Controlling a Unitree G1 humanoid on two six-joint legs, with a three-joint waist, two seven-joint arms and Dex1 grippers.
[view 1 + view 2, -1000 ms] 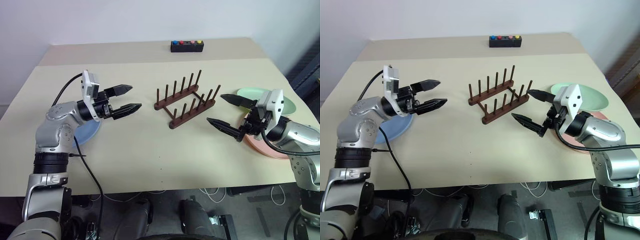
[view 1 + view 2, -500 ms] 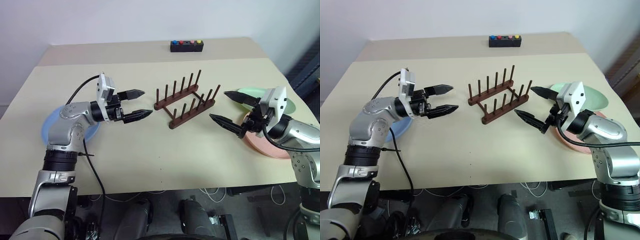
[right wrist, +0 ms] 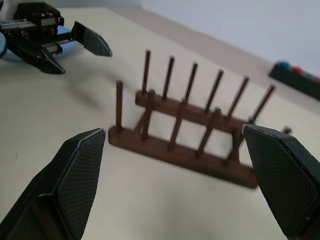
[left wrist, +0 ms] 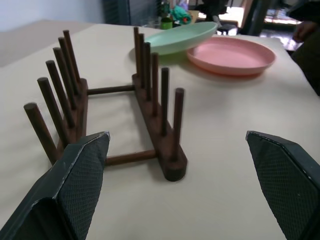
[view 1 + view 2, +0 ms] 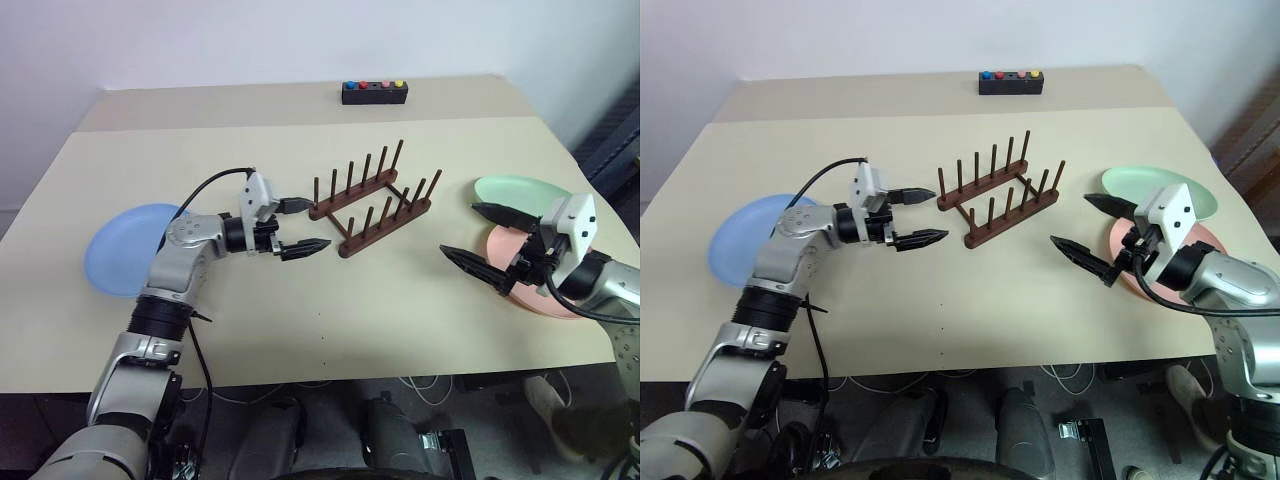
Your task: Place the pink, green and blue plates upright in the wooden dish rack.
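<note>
Plates (image 5: 527,190) flat on table (image 5: 300,300), rack (image 5: 368,205) bare.
Blue (image 5: 125,247) far left; green overlapping pink (image 5: 545,290) at right; left gripper (image 5: 301,226) spread beside rack; right gripper (image 5: 482,240) spread, empty, near pink.

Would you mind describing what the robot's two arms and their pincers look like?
Both arms are built of rounded silver-grey metal segments joined by black ribbed rings. Each ends in a pincer, left pincer and right pincer, with two black tapered fingers whose inner pads carry a fine cross-hatched texture. A small white camera block sits at each wrist, and a black cable loops along each arm.
</note>
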